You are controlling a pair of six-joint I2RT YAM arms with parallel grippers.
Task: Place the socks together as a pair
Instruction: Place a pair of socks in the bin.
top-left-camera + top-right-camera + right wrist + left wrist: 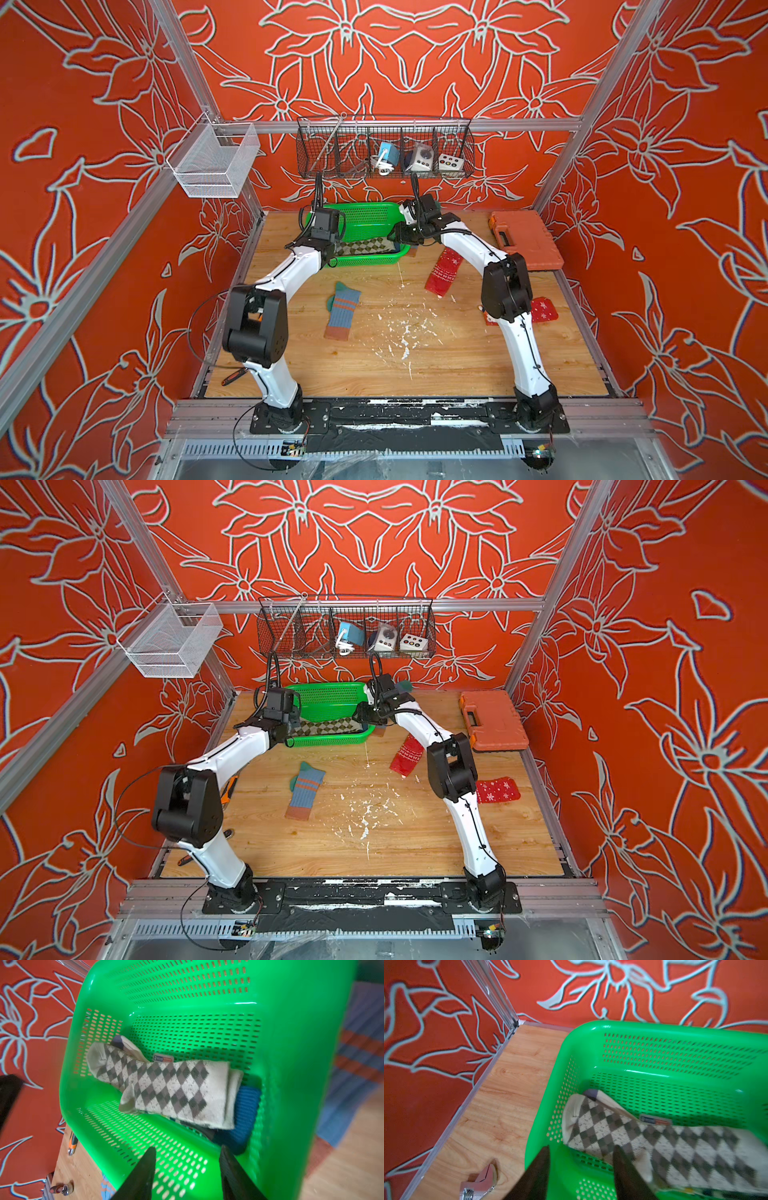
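Note:
A green basket [365, 212] [328, 694] [654, 1047] [187, 985] stands at the back of the table. An argyle sock [361, 246] [328, 726] [654, 1138] [166, 1086] lies flat in it on top of other socks, with a blue cuff [247, 1109] peeking out. My left gripper [581, 1148] is open over the basket's left end, one finger beside the argyle toe, holding nothing. At the right end my right gripper [188, 1148] is open and empty. On the table lie a blue orange-striped sock [343, 309] [305, 793] and two red snowflake socks [444, 272] [542, 309].
An orange tool case [525, 241] sits at the back right. A black wire rack [384, 147] and a white mesh basket [212, 162] hang on the frame. A wrench [481, 1180] lies left of the green basket. Another blue striped sock [357, 1053] lies beside the basket's right wall.

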